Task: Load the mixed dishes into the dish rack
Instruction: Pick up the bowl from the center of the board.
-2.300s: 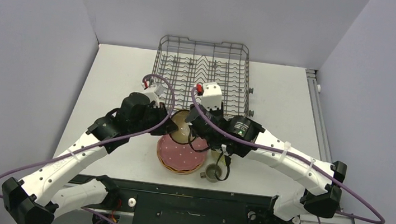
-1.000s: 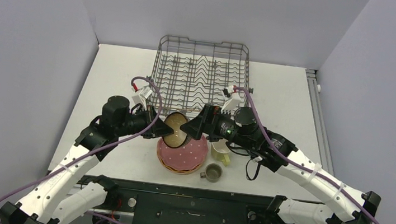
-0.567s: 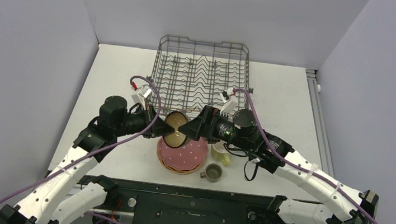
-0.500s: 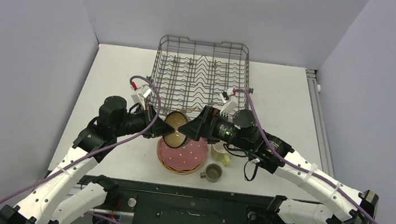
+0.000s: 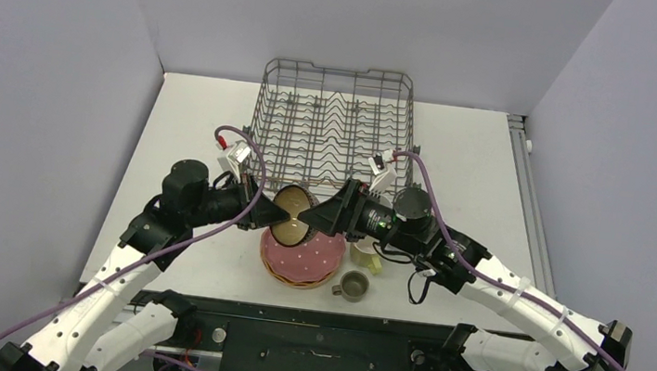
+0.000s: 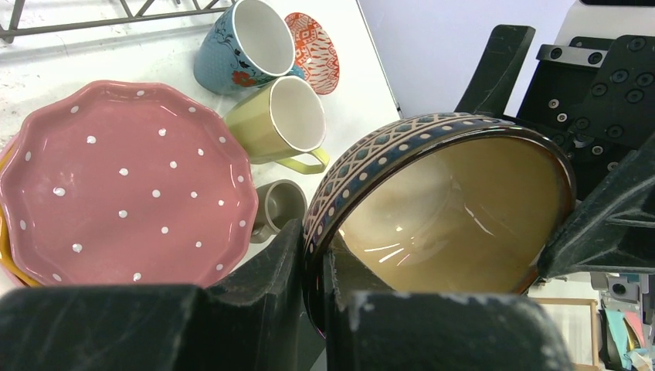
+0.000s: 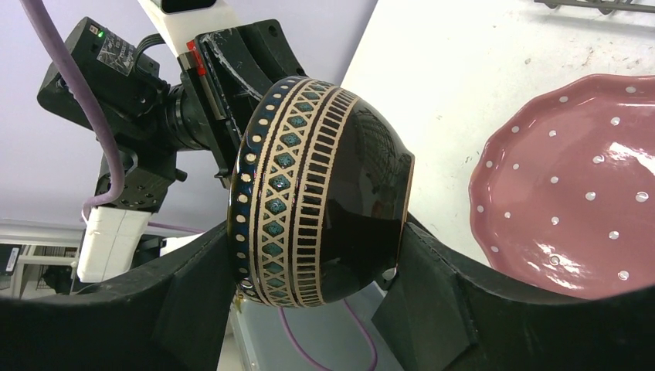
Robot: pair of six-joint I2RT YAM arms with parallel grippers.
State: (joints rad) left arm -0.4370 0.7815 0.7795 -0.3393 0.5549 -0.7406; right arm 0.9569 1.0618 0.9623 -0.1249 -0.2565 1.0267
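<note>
The dark brown bowl (image 5: 291, 217), patterned near its rim and tan inside, hangs tilted on its side above the pink dotted plate (image 5: 301, 255). My left gripper (image 5: 273, 215) is shut on the bowl's rim, one finger inside and one outside, as the left wrist view (image 6: 313, 247) shows. My right gripper (image 5: 312, 214) straddles the bowl (image 7: 324, 201) from rim to base, with both fingers against it. The dish rack (image 5: 337, 121) stands behind with no dishes in it.
The pink plate tops a stack with an orange edge (image 6: 11, 270) below. A yellow mug (image 5: 366, 253) and a small grey mug (image 5: 352, 285) sit right of the stack. A blue mug (image 6: 243, 42) and a red-patterned bowl (image 6: 313, 50) lie beyond.
The left gripper took the bowl from the right one in mid-air. The right gripper swung round from above to face it and opened wider around the bowl. In the last half second only the right arm shifted slightly.
</note>
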